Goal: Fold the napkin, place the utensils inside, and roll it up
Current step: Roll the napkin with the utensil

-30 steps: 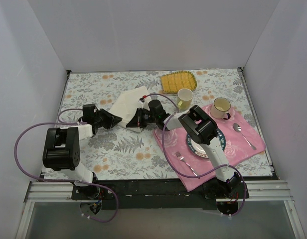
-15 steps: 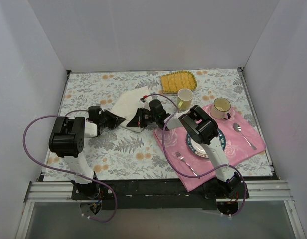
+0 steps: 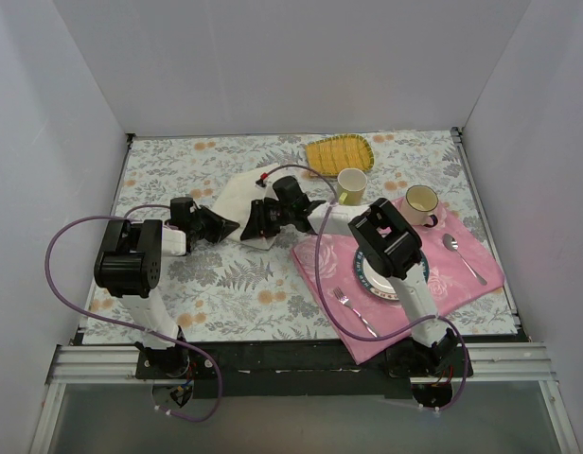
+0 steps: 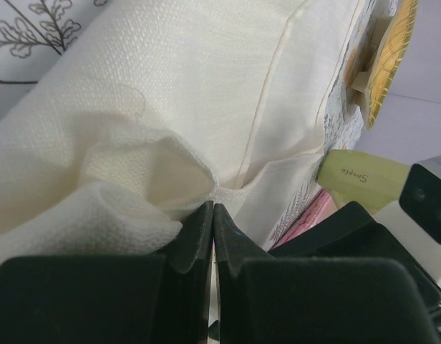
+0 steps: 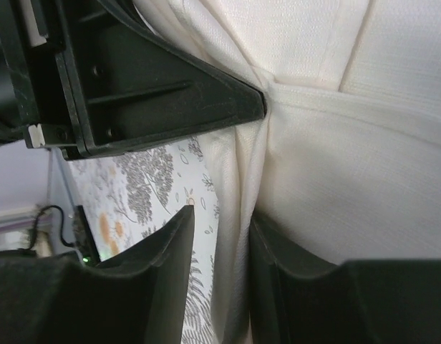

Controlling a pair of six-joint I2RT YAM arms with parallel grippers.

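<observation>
Over the last second my left jaws have clenched onto a bunched near edge of the plain cream-white cloth napkin (image 3: pixel 242 192). My right jaws, clamped until just now, have parted, and a ridge of that cloth lies loose between them. The napkin lies rumpled towards the far middle of the floral-printed counter (image 3: pixel 225 284), near the yellow ribbed mat (image 3: pixel 337 153); I read this as the hold passing to my left arm so the right can re-grip, with the fold unfinished.
</observation>
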